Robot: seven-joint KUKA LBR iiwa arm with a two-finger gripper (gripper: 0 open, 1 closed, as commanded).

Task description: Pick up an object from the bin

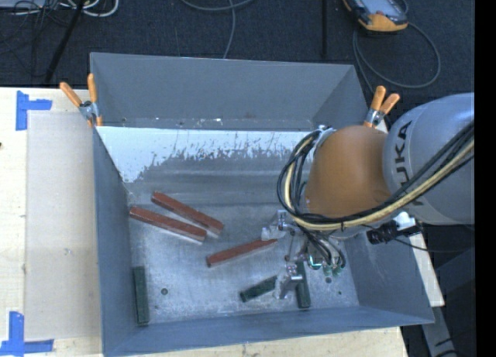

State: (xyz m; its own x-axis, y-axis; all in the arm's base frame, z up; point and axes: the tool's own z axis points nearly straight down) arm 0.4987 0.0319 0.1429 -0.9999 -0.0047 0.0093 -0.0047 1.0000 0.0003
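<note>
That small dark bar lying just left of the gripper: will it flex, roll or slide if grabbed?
The dark bar looks straight and flat-sided, so probably stiff and unlikely to roll. Small and thin, it is likely light and may skid on the metal bin floor.

The bin (225, 100) is plain grey metal, its floor speckled with pale flecks and its far wall streaked with whitish scratches. The upper slat (188, 211), the lower slat (167, 224) beside it and the middle slat (240, 252) are all reddish brown, the first two with a lighter edge. The long bar (140, 295) is dark green, almost black, as is the small bar (258, 291). The arm's cover (345, 173) is orange-brown, its shell (442, 139) silver-grey with black letters, its cables (291, 185) black and yellow.
</note>
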